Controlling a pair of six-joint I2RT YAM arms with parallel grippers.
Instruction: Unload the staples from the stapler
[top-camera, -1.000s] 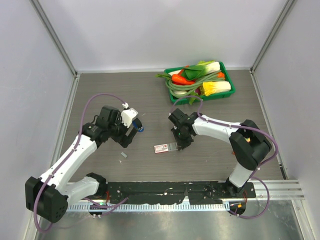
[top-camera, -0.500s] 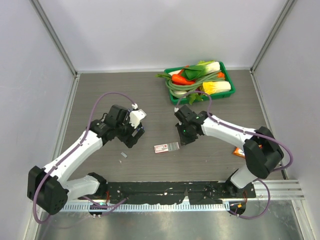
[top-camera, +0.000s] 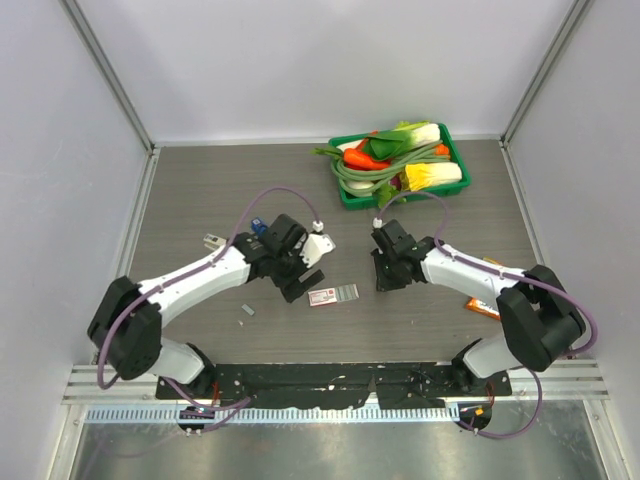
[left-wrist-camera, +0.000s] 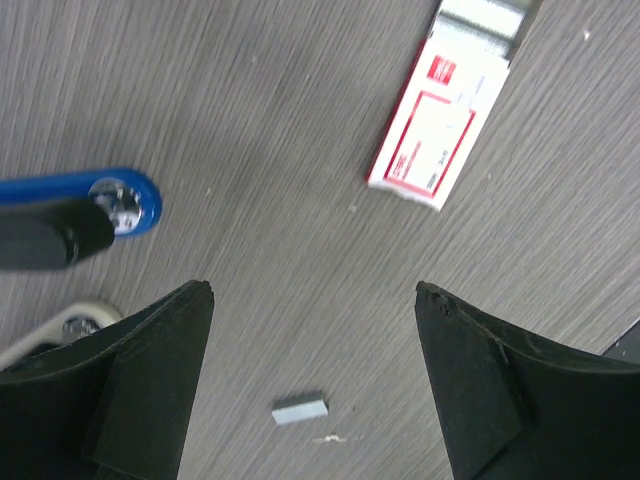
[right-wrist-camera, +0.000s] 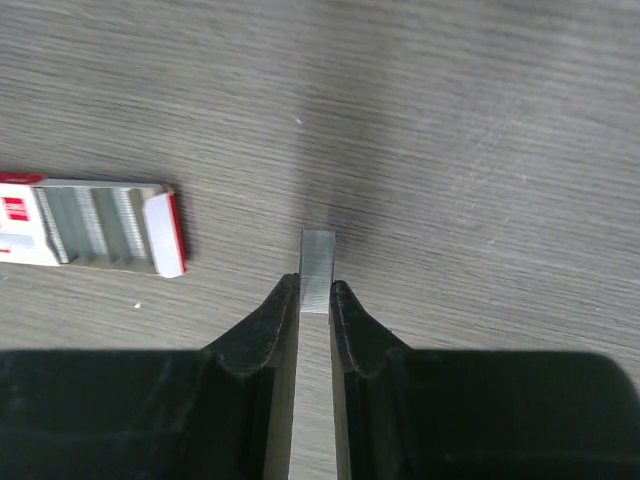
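The stapler (left-wrist-camera: 75, 215), blue and black, lies at the left edge of the left wrist view. In the top view its blue end (top-camera: 258, 226) and its beige end show behind the left arm. My left gripper (left-wrist-camera: 312, 292) is open and empty above the table, with a short silvery staples strip (left-wrist-camera: 300, 408) lying between its fingers. That strip also shows in the top view (top-camera: 247, 310). My right gripper (right-wrist-camera: 314, 288) is shut on another silvery staples strip (right-wrist-camera: 318, 255), low over the table. In the top view the right gripper (top-camera: 383, 276) is right of the box.
A white-and-pink staple box (top-camera: 333, 295) lies between the grippers, its open end showing refill rows (right-wrist-camera: 95, 228). A green basket of vegetables (top-camera: 452, 140) stands at the back. An orange item (top-camera: 478, 305) lies by the right arm.
My left arm has swung right, away from the stapler, toward the box. My right gripper has moved right, off the box, with the strip between its fingers.
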